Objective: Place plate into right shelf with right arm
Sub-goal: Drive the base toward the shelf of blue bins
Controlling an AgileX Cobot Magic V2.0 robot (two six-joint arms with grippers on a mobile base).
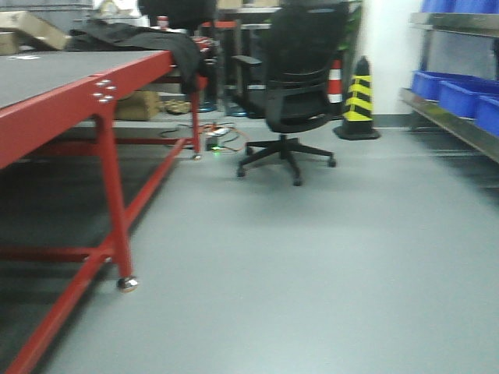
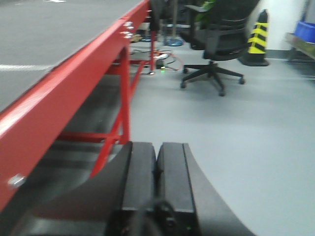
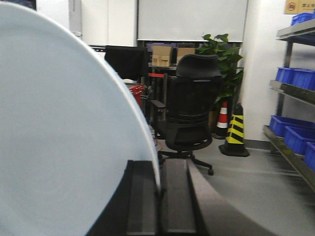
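Right gripper (image 3: 158, 196) clamps the plate (image 3: 59, 137) upright by its rim, open floor (image 3: 236, 189) reaching the right shelf (image 3: 290, 91); left gripper (image 2: 156, 167) closed.

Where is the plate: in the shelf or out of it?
Out. The right tool grips the plate by its rim, while the right shelf with blue bins stands apart, off to the side.

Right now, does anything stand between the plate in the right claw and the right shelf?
Nothing visible does. The plate is clamped in the right claw, and the right shelf stands off to the right across bare floor. The office chair and striped cone stand ahead, left of the shelf, off that line.
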